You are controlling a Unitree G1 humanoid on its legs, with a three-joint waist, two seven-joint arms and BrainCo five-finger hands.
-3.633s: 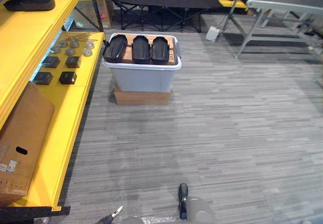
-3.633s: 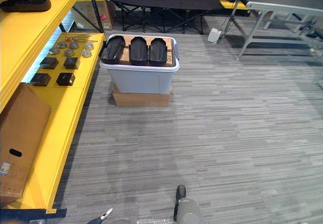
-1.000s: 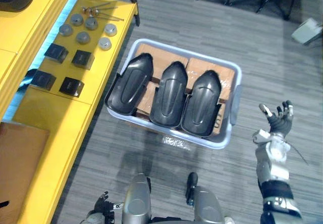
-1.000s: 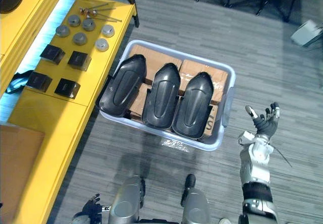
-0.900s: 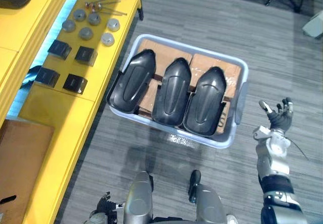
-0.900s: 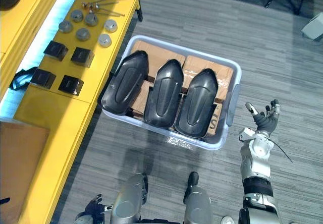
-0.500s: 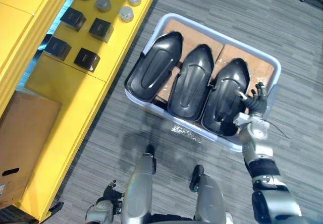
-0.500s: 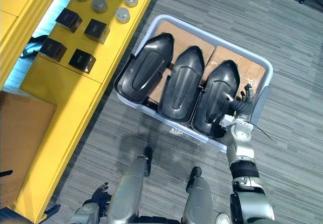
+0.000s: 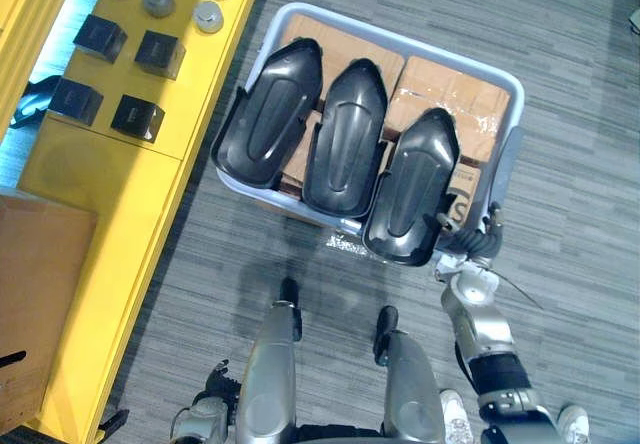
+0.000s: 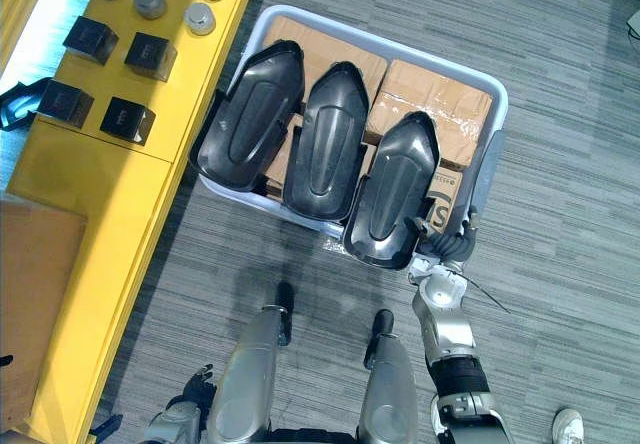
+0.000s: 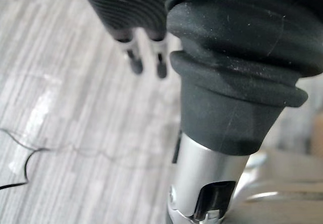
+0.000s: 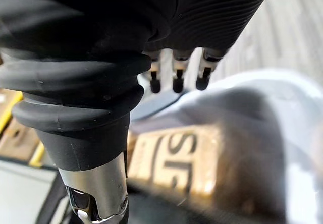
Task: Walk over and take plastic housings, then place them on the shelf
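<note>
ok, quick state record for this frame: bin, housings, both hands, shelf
bin: light grey tote on a cardboard box, beside the yellow shelf
housings: three black housings side by side on cardboard boxes in the bin
right hand: at the near end of the right housing, fingers straight
left hand: low by the robot's side, fingers relaxed, holding nothing
shelf contents: black blocks and grey discs on the level next to the bin
step: grasp apparently not yet made
</note>
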